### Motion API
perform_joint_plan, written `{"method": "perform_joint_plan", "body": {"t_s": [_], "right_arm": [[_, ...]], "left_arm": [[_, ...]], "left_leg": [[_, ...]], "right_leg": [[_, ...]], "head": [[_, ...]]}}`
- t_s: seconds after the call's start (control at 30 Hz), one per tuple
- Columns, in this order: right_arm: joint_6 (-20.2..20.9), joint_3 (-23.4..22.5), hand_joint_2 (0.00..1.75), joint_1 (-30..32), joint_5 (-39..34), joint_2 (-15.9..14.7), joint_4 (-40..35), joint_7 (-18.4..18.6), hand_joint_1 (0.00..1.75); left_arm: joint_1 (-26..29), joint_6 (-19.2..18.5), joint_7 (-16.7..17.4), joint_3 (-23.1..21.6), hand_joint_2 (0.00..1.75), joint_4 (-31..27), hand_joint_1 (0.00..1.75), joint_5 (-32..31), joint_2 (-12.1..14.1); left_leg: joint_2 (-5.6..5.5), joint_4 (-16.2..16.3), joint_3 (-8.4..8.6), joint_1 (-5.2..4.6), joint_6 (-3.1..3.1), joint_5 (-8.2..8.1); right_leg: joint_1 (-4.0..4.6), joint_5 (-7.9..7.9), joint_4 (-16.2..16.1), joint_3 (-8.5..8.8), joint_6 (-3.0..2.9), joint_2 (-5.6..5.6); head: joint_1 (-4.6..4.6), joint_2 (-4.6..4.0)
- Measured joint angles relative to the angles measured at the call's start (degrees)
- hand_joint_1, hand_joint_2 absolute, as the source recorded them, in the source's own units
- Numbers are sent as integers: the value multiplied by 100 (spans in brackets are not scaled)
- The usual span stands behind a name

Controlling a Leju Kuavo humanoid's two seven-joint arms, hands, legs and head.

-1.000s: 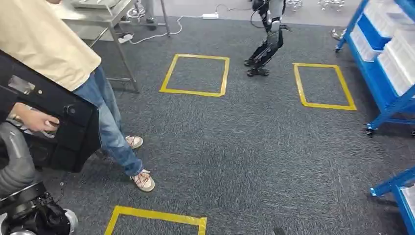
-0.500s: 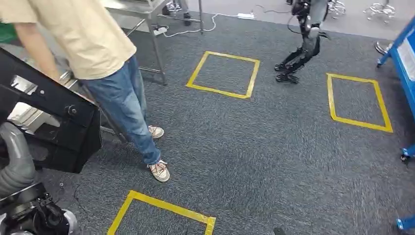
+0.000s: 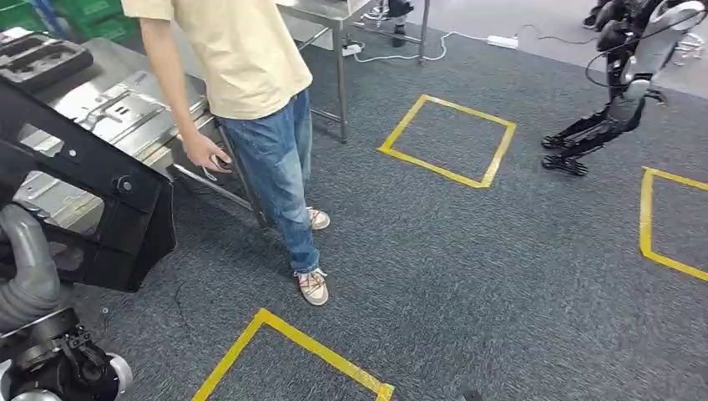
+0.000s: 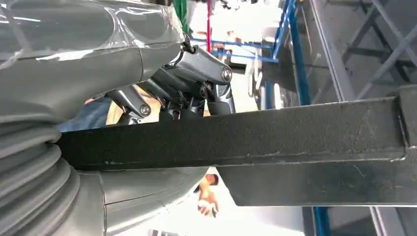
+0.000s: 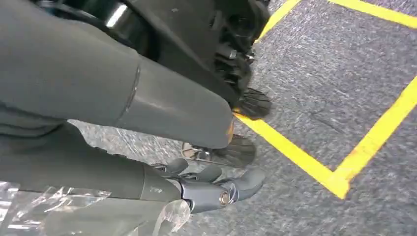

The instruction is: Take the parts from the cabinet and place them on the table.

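the left hand (image 4: pixel 162 93) grips the black part (image 4: pixel 236 137), thumb on one face of its flat edge and dark fingers (image 4: pixel 206 73) hooked over the other. in the head view the part (image 3: pixel 92 200) is a large black panel with openings, held up at the robot's left, above the carpet (image 3: pixel 467 276) and in front of the steel table (image 3: pixel 125 100). the right hand (image 5: pixel 206 189) hangs over the carpet with nothing in it, fingers loosely curled. a person (image 3: pixel 250 92) stands beside the table, one hand at its edge. yellow tape (image 3: pixel 447 138) marks squares on the floor. no writing or label is readable.
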Motion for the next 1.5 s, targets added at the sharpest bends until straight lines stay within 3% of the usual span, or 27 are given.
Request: {"method": "perform_joint_plan", "body": {"t_s": [0.1, 0.17, 0.23, 0.3, 0.33, 0.4, 0.43, 0.47, 0.6, 0.67, 0.7, 0.77, 0.8, 0.83, 0.9, 0.93, 0.97, 1.1, 1.13, 1.17, 1.2, 1.3, 1.33, 1.4, 1.43, 1.47, 1.5], "right_arm": [[2, 2, 0, -67, 4, 6, 0, -9, 0], [0, 2, 0, -47, 9, 6, 0, -13, 0], [-2, 0, 0, -26, 24, 0, 0, -9, 0], [-2, 0, 0, -18, 37, -11, 2, -6, 0], [-2, 0, 0, -21, 42, -11, 2, -4, 0], [-2, 0, 0, -26, 46, -7, 2, 4, 0], [-2, 0, 0, -27, 46, -7, 2, 17, 0], [-2, 0, 0, -24, 46, -7, 2, 35, 0], [0, 2, 0, -87, 46, -2, 0, 68, 0], [2, 4, 0, -68, 50, 0, 0, 72, 0], [2, 4, 0, -65, 48, 0, 2, 68, 0], [2, 4, 0, -41, 50, -2, 2, 79, 0], [2, 4, 0, -32, 52, -2, 2, 79, 0], [2, 7, 0, -26, 52, -2, 2, 79, 0], [2, 7, 0, -21, 57, -2, 2, 74, 0], [2, 7, 0, -19, 57, -5, 2, 68, 0], [2, 7, 0, -7, 59, -5, 2, 68, 0], [2, 7, 0, -75, 59, 6, 0, 52, 0], [2, 7, 0, -79, 61, 22, 0, 48, 0], [2, 4, 0, -70, 59, 20, 0, 48, 0], [-2, 4, 0, -55, 59, 17, 0, 46, 0], [-2, 4, 0, -25, 63, 13, 2, 46, 0], [-2, 4, 0, -25, 77, 13, 0, 44, 0], [-2, 4, 0, -30, 116, 22, 0, 55, 0], [-2, 4, 0, -35, 131, 44, 0, 79, 0], [-2, 4, 0, -33, 138, 46, 0, 107, 0], [-2, 7, 0, -26, 149, 48, 0, 131, 0]], "left_arm": [[23, -9, 0, -18, 175, 0, 175, -2, 31], [6, -7, 0, -29, 175, 2, 175, 0, 37], [9, -7, 0, -46, 175, 4, 175, 4, 39], [29, -7, 0, -57, 175, 15, 175, 20, 39], [34, 0, 2, -55, 175, 17, 175, 24, 42], [31, 7, 2, -57, 175, 17, 175, 31, 44], [29, 7, 0, -57, 175, 17, 175, 31, 46], [20, 7, -2, -57, 175, 17, 175, 33, 50], [24, 7, 0, -55, 175, 15, 175, 57, 68], [8, 7, -11, -53, 175, 15, 175, 57, 70], [3, 7, -6, -53, 175, 15, 175, 61, 70], [12, 0, -7, -55, 175, 15, 175, 61, 70], [15, 0, -4, -55, 175, 17, 175, 63, 70], [15, 0, -4, -57, 175, 17, 175, 66, 70], [13, -2, -2, -55, 175, 17, 175, 77, 70], [7, -4, -2, -55, 175, 17, 175, 81, 70], [-2, -4, -2, -55, 175, 17, 175, 83, 70], [7, -9, 22, -61, 175, 17, 175, 90, 79], [13, -9, 26, -61, 175, 17, 175, 92, 85], [0, -7, 26, -61, 175, 17, 175, 90, 92], [-15, -9, 26, -61, 175, 17, 175, 90, 101], [5, -9, 37, -70, 175, 20, 175, 101, 109], [6, -4, 39, -68, 175, 22, 175, 101, 109], [6, 2, 46, -66, 175, 22, 175, 109, 111], [5, 2, 44, -66, 175, 22, 175, 103, 118], [2, 2, 42, -64, 175, 22, 175, 96, 122], [-6, 2, 42, -61, 175, 22, 175, 92, 125]], "left_leg": [[-147, -2, -49, 65, -107, 4], [506, 462, -249, 25, -133, -264], [655, 1490, -771, 38, -173, -705], [675, 2003, -1057, 44, -187, -781], [684, 1821, -982, 44, -185, -642], [819, 797, -453, 29, -153, -145], [1051, 264, -169, 8, -113, 39], [1314, 56, -83, -68, -61, 6], [959, 17, -110, -72, 65, 33], [816, -18, -63, -5, 133, 66], [768, -18, -62, -6, 152, 62], [596, -16, -63, -10, 168, 52], [508, -15, -58, -12, 168, 51], [411, -13, -49, -7, 166, 51], [233, -8, -16, 10, 153, 44], [156, -2, 3, 18, 129, 31], [91, 17, -17, -16, 84, 23], [-164, -12, -81, 34, -51, 62], [-103, 42, -98, 47, -61, 19], [274, 264, -197, -1, -81, -130], [497, 694, -409, -3, -106, -361], [674, 1969, -1034, 20, -146, -806], [679, 1930, -1024, 22, -148, -728], [747, 1122, -606, 20, -140, -322], [885, 528, -287, 13, -115, -87], [1229, 101, -51, -20, -75, -6], [1204, 42, -44, -60, -42, -20]], "right_leg": [[35, 21, -33, 25, -141, -240], [50, 6, -45, 43, -217, -374], [80, -16, -44, 50, -249, -538], [94, -34, -42, 60, -258, -691], [98, -47, -42, 74, -257, -759], [100, -87, -43, 135, -234, -897], [107, -112, -43, 175, -211, -956], [157, -154, -30, 204, -171, -1006], [152, -220, -74, 293, -50, -1283], [97, -441, 246, 183, 6, -735], [95, -673, 680, -38, 16, -570], [95, -1070, 1722, -581, 41, -496], [94, -1062, 1923, -717, 40, -496], [93, -912, 1816, -716, 38, -494], [70, -330, 894, -345, 29, -428], [43, -56, 328, -105, 37, -258], [21, -33, 21, 24, 36, 68], [74, -4, -12, 34, -120, -213], [41, 18, -41, 41, -164, -309], [51, 9, -48, 47, -206, -362], [63, 1, -47, 48, -238, -440], [97, -23, -45, 51, -265, -668], [98, -34, -44, 59, -266, -750], [98, -60, -44, 93, -249, -883], [98, -80, -45, 124, -231, -955], [123, -101, -45, 158, -203, -1001], [158, -143, -30, 161, -159, -1059]], "head": [[-4, 0], [-35, 0], [-39, 0], [-39, 0], [-39, 0], [-42, 0], [-42, 0], [-44, 0], [-31, 0], [-11, 0], [-4, 0], [0, 0], [0, 0], [0, 0], [0, 0], [0, 0], [2, 0], [-7, 0], [-7, 0], [-44, 0], [-59, 0], [-61, 0], [-61, 0], [-61, 0], [-61, 0], [-63, 0], [-52, 0]]}}
